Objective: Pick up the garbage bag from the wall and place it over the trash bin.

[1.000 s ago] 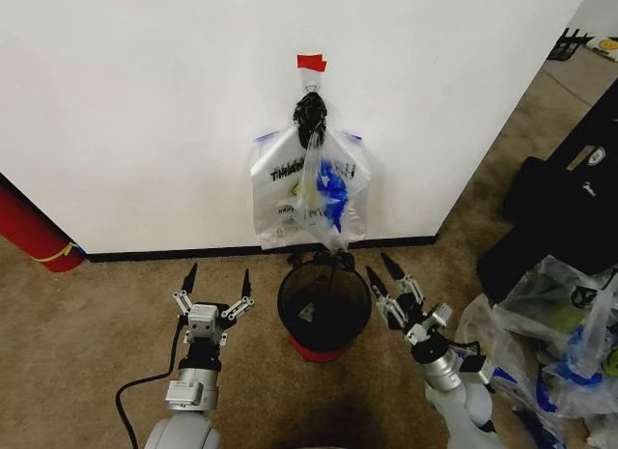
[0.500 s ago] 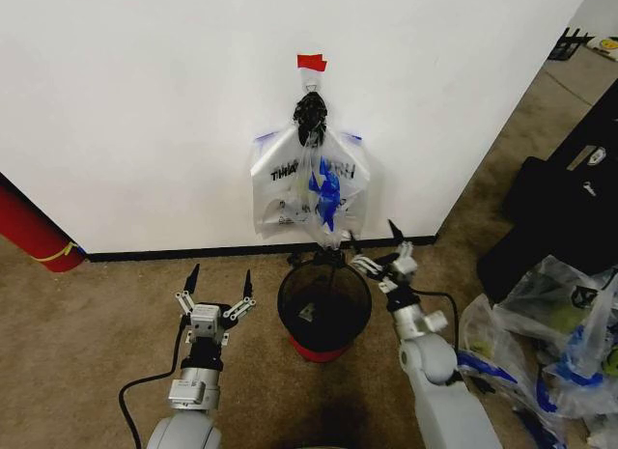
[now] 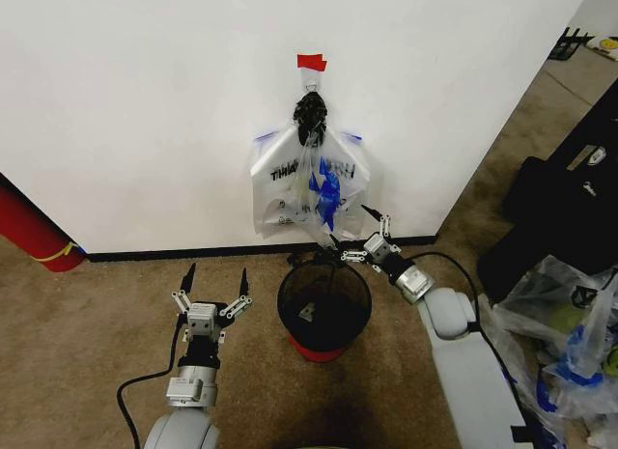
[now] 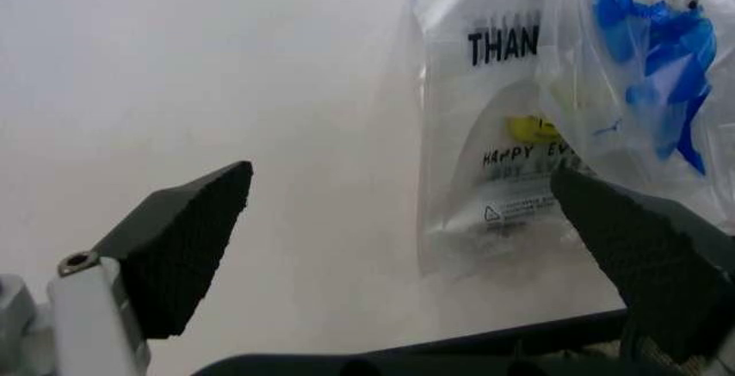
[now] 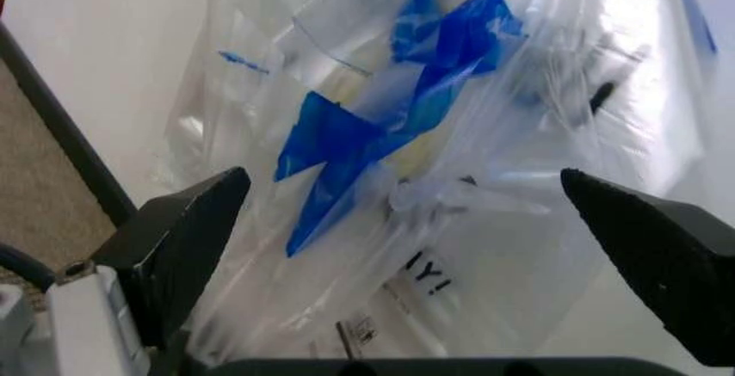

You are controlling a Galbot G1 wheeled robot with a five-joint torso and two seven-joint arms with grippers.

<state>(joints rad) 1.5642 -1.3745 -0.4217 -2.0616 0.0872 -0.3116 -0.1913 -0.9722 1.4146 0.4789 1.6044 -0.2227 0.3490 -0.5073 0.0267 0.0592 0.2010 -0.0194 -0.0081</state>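
Note:
The garbage bag (image 3: 290, 183), thin white plastic with blue handles and black lettering, hangs on the white wall (image 3: 145, 111) from a black hook under a red tape strip (image 3: 311, 62). The black wire-mesh trash bin (image 3: 323, 304) with a red base stands on the carpet right below it. My right gripper (image 3: 353, 232) is open, turned sideways at the bag's lower right corner, above the bin's far rim. In the right wrist view the bag (image 5: 460, 135) hangs close ahead of the open right gripper (image 5: 414, 251). My left gripper (image 3: 215, 275) is open, low and left of the bin, facing the bag (image 4: 517, 135).
A big red cylinder (image 3: 34, 232) with a yellow band leans at the far left by the black baseboard (image 3: 174, 254). Clear bags (image 3: 565, 343) and a black case (image 3: 570, 203) crowd the right side. A black cable (image 3: 130, 396) trails beside my left arm.
My right arm has reached forward toward the wall, and its gripper has turned sideways and come up to the bag's lower edge. The left arm has stayed put.

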